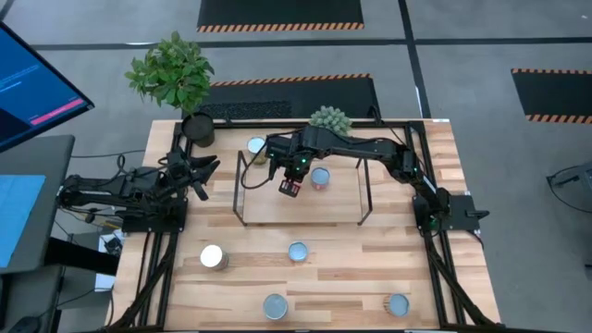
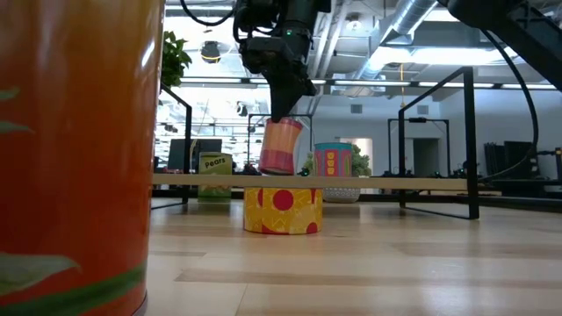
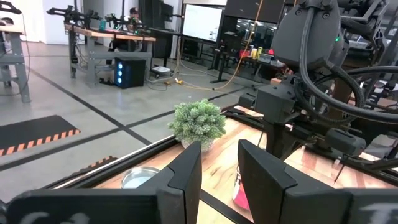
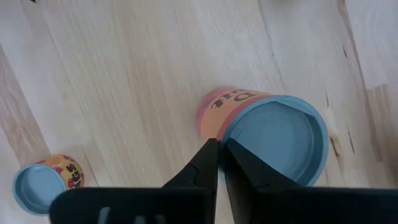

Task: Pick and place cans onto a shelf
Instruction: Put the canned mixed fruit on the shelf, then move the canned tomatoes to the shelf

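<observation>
My right gripper (image 1: 290,176) is shut on a pink-red can (image 2: 281,147) with a blue top (image 4: 280,143), over the left half of the light-wood shelf (image 1: 268,208). The can is tilted. A second can (image 1: 320,177) stands on the shelf to its right. Several more cans stand on the table: one behind the shelf (image 1: 256,145) and several in front, such as a white-topped one (image 1: 213,257) and a yellow-red one (image 2: 282,211). My left gripper (image 1: 205,178) is open and empty at the table's left, past the shelf's left end. My right gripper pinches the can's top rim (image 4: 222,138) between its two fingers, one on the side label and one on the blue lid. The fingers come from above, pointing down. The can hangs tilted, its lower edge (image 2: 276,172) at the shelf board; whether it touches, I cannot tell.
Black wire frames (image 1: 240,185) stand at the shelf's two short ends. A small succulent (image 1: 329,117) and a black pot with a leafy plant (image 1: 197,129) stand at the table's far edge. An orange can (image 2: 79,158) fills the low view's left.
</observation>
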Robot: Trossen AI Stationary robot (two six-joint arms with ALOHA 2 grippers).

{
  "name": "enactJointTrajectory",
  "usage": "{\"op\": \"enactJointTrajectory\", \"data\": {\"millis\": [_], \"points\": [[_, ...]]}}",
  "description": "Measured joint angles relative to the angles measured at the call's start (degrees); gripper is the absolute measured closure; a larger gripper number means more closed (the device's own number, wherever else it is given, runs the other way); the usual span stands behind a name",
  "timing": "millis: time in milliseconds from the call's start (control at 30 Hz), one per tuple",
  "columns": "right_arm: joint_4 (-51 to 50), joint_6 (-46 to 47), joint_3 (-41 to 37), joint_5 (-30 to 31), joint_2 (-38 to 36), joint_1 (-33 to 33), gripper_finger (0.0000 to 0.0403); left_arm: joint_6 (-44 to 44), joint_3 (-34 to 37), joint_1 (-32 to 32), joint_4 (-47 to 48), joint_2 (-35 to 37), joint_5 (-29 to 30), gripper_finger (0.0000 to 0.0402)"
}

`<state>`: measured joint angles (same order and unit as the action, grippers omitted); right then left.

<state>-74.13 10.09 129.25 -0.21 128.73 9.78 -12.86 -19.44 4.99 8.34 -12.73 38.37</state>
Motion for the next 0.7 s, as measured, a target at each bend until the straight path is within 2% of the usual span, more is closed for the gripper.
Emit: {"op": "enactJointTrajectory", "data": {"millis": [267,700], "points": [[0.4,0.0,0.0,-0.4,0.0,-0.2,0.0355,0.0,0.0,0.0,0.5,0.0,0.0,0.0308],[1.2,0.0,0.0,-0.4,0.0,-0.4,0.0326,-0.1,0.0,0.0,2.1,0.0,0.0,0.0308]]}}
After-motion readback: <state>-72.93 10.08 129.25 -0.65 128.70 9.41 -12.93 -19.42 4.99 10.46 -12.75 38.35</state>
